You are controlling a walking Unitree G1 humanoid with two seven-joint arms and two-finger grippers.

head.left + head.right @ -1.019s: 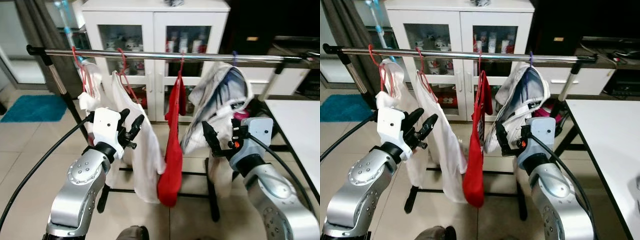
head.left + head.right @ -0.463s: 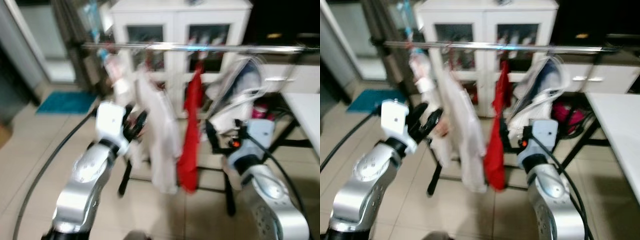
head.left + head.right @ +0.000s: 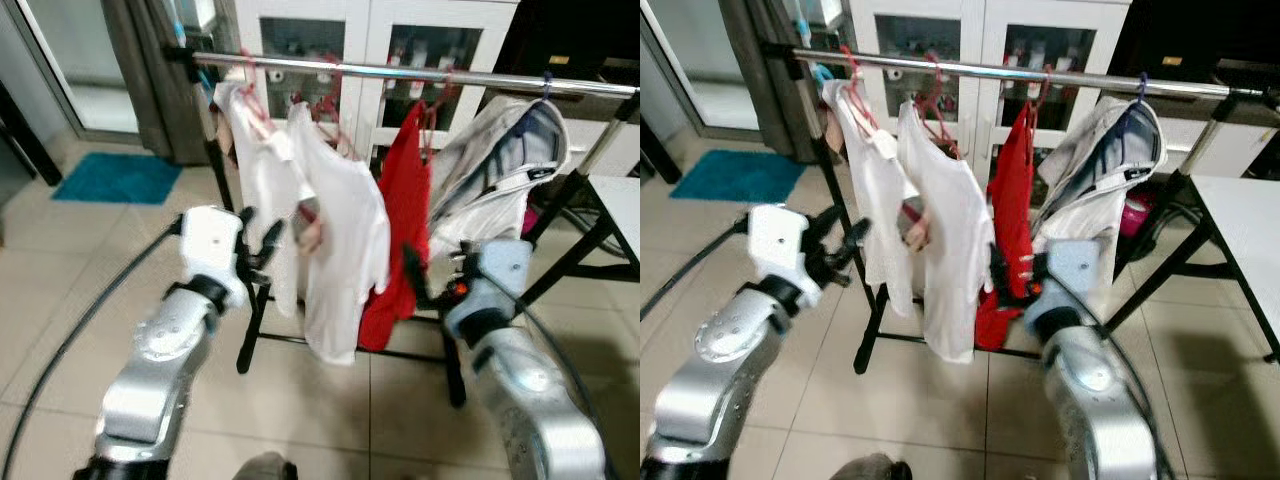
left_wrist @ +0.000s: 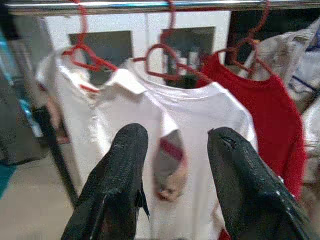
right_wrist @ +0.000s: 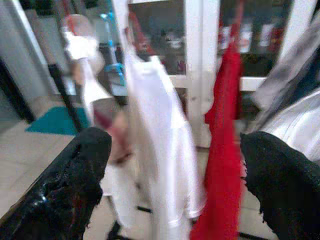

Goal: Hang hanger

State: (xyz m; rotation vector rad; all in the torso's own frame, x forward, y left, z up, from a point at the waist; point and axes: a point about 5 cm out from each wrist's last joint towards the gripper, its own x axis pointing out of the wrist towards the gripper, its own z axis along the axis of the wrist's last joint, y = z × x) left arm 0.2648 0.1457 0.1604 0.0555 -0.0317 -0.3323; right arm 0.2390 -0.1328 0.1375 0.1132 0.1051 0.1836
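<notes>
A chrome clothes rail carries several garments on red hangers: a white top at the left end, a white T-shirt, a red garment and a grey-white jacket on a blue hook. My left gripper is raised in front of the white top, open and empty; its wrist view frames the white T-shirt between the fingers. My right gripper is held up before the red garment's lower part, open wide with nothing in it.
A white glass-door cabinet stands behind the rack. A teal mat lies on the tiled floor at the left, beside a grey curtain. A white table is at the right. The rack's black legs reach toward me.
The camera has moved: the rack now sits farther off and higher in the picture, seen more from its left. Both arms keep the same raised pose, grippers still open.
</notes>
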